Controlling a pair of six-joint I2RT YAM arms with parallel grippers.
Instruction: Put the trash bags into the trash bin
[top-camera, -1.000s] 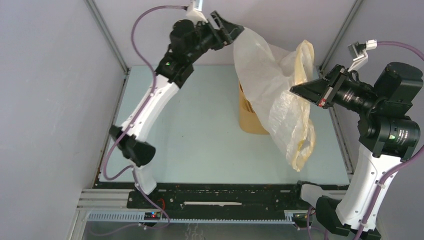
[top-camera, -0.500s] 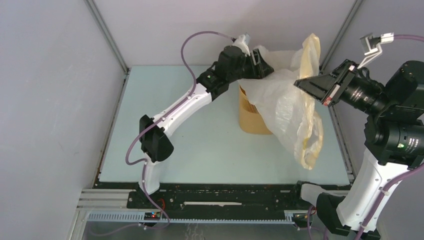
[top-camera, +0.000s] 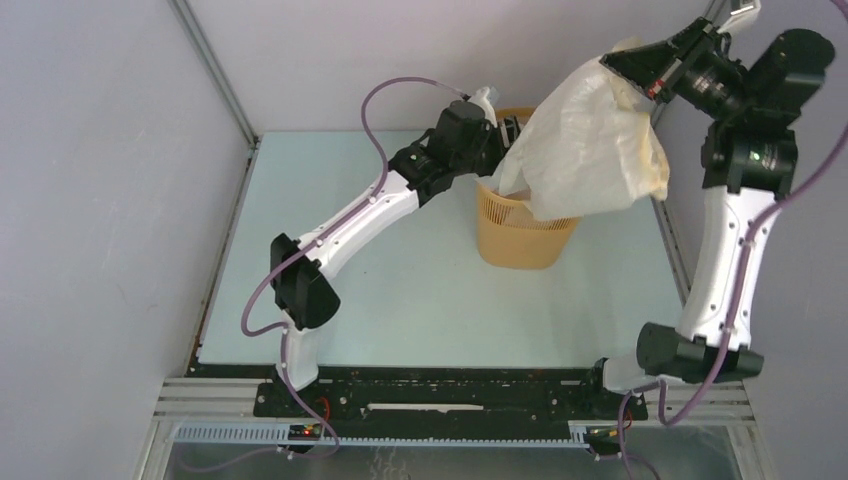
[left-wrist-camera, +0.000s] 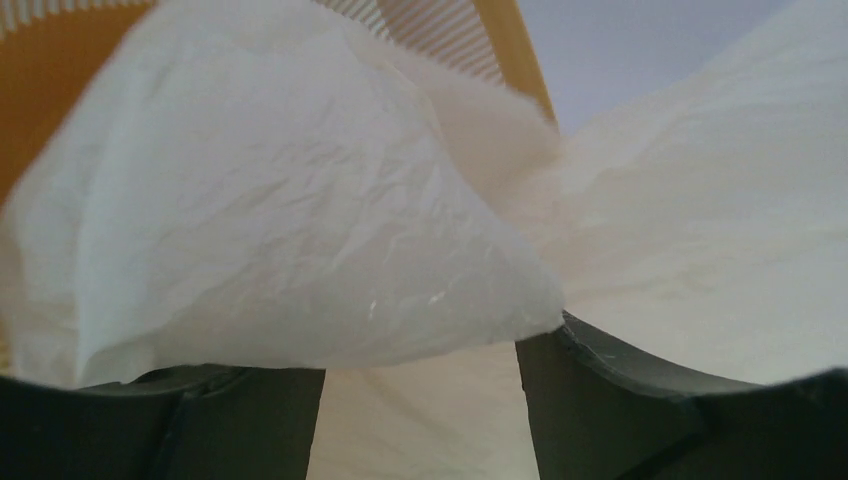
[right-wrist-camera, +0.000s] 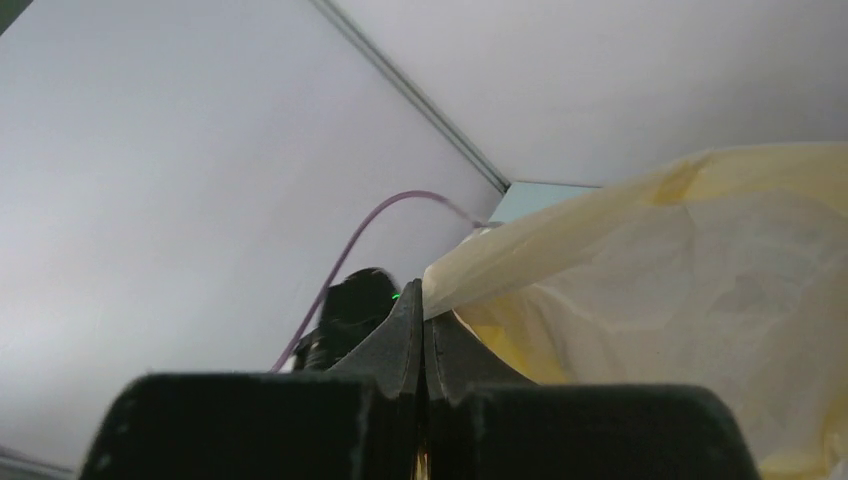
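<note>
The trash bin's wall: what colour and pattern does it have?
The trash bin is orange-tan, its wall finely perforated with rows of narrow slots. The top external view shows it best.

The trash bag (top-camera: 590, 150) hung over the trash bin (top-camera: 520, 235) and covered much of its mouth; the left gripper (top-camera: 512, 138) crowded the far rim. The near side was free.

The trash bag (top-camera: 590, 150) is thin plastic film, half transparent, milky white to pale yellow. It is full of fine creases and has a soft shine. The trash bin (top-camera: 520, 238) is matt orange-tan plastic, its wall cut with fine slots. The table (top-camera: 400, 285) has a smooth, matt, pale blue-green top. The left gripper (left-wrist-camera: 420, 365) has jaws of dark grey matt plastic. The arm shells (top-camera: 350, 222) are glossy white plastic.
</note>
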